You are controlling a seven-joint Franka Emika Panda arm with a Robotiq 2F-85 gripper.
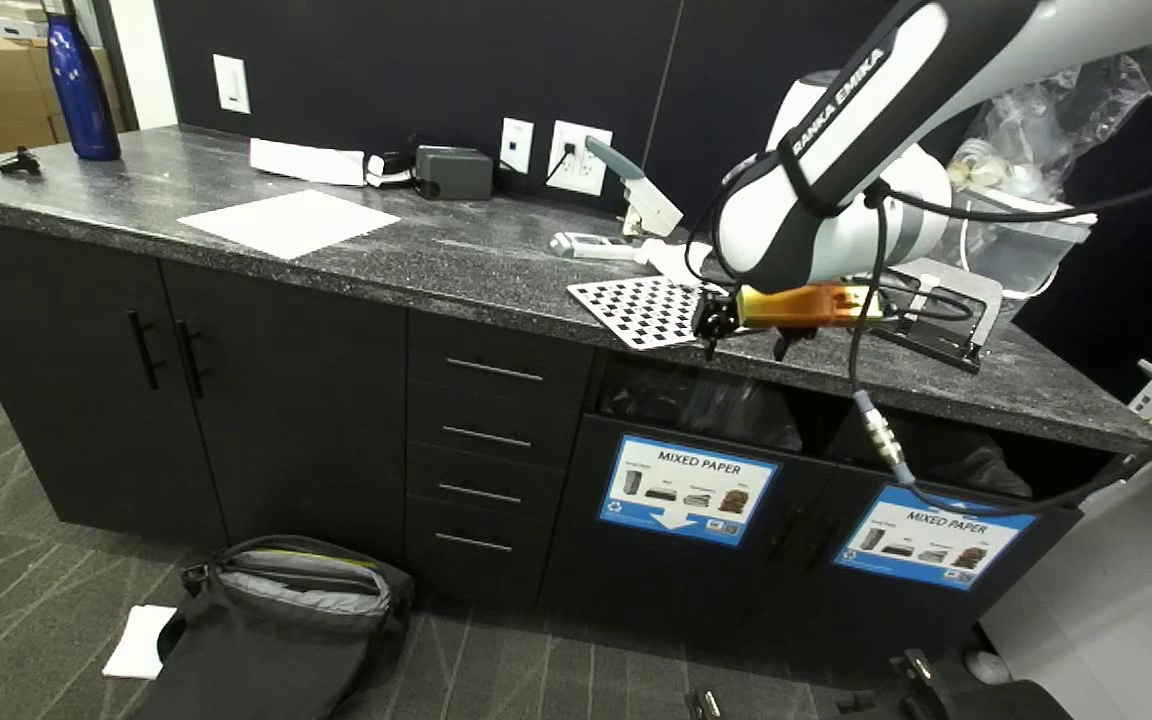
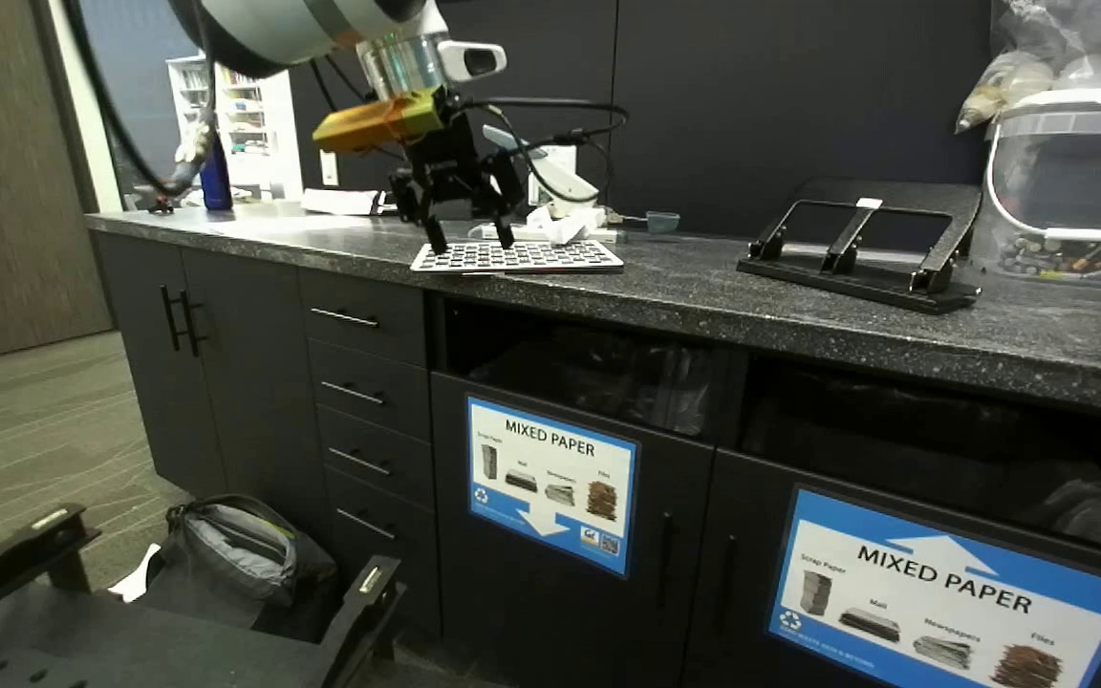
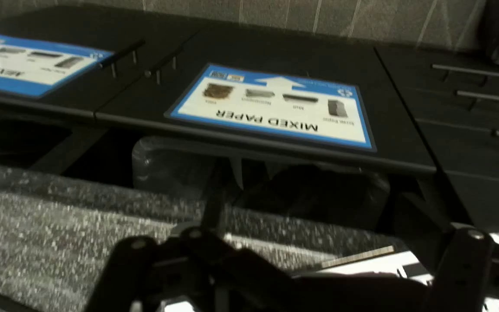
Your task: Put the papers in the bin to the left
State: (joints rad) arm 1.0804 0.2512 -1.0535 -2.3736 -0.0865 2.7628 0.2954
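In an exterior view, the crumpled paper (image 1: 674,262) lies on the bench (image 1: 511,258), just behind the checkered board (image 1: 634,310); below stands the left bin (image 1: 671,562), labelled in blue and white; in an exterior view, the pincer (image 2: 471,245) hangs near the board, fingers (image 2: 437,235) parted, holding nothing; the paper should prove light, soft and easily crushed, so a gentle pinch across its thick middle seems best; in the wrist view, the spread fingers frame the bench's edge.

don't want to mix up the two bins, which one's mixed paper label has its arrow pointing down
The bin beside the drawers: its label has a white arrow pointing down. On the other bin, the arrow points up.
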